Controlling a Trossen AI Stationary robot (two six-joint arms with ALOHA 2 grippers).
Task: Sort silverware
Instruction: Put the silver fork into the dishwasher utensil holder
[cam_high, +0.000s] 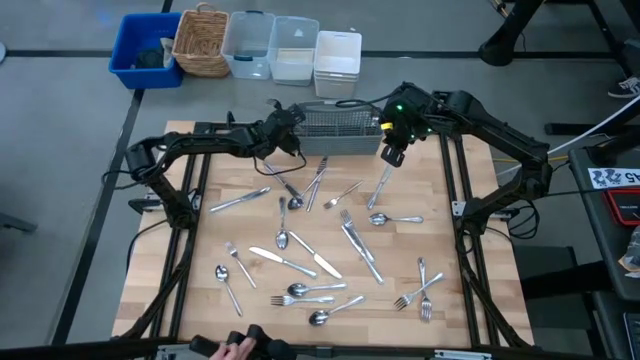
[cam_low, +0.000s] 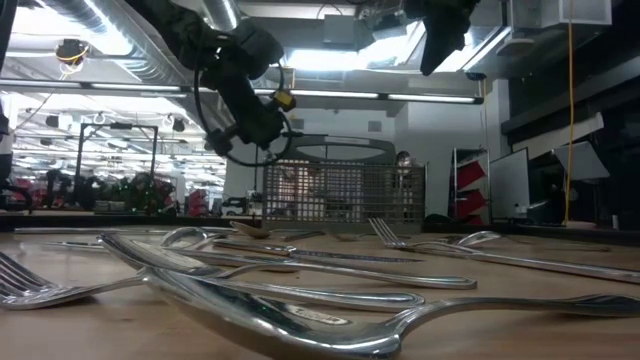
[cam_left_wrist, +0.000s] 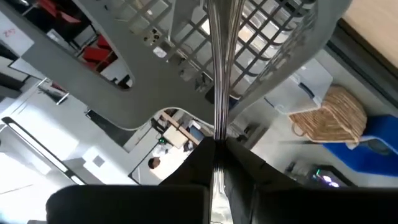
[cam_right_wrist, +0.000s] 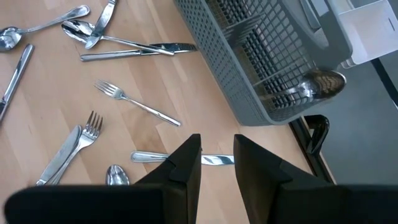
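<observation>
High view, left hand (cam_high: 292, 122): raised at the near-left corner of the wire basket (cam_high: 340, 130), closed to a narrow pinch on one slim piece.
High view, right hand (cam_high: 392, 153): just off the basket's right end, above a knife (cam_high: 379, 187) on the desk (cam_high: 450, 290); holds nothing.
High view, silverware (cam_high: 300, 265): forks, spoons and knives scattered flat, all on the near side of both hands.
Low view, basket (cam_low: 345, 192): grey mesh, upright, far behind the shiny pieces in front.
Low view, left hand (cam_low: 250, 110): hangs just before the basket's left end.
Left wrist view, held piece (cam_left_wrist: 221, 74): a straight, polished metal handle runs from between the fingers (cam_left_wrist: 245, 165) out toward the basket's grid (cam_left_wrist: 273, 37); which end it carries is hidden.
Right wrist view, right hand (cam_right_wrist: 217, 163): fingers set partly apart, empty, a knife handle (cam_right_wrist: 146, 157) just beneath them; a spoon bowl (cam_right_wrist: 320, 83) already leans in the basket's end compartment.
Doing the step well: I judge this a drop-off; hold the piece upright, centre it over the matching compartment, lower until it clears the rim, then let go so smooth metal does not skid off the mesh.
</observation>
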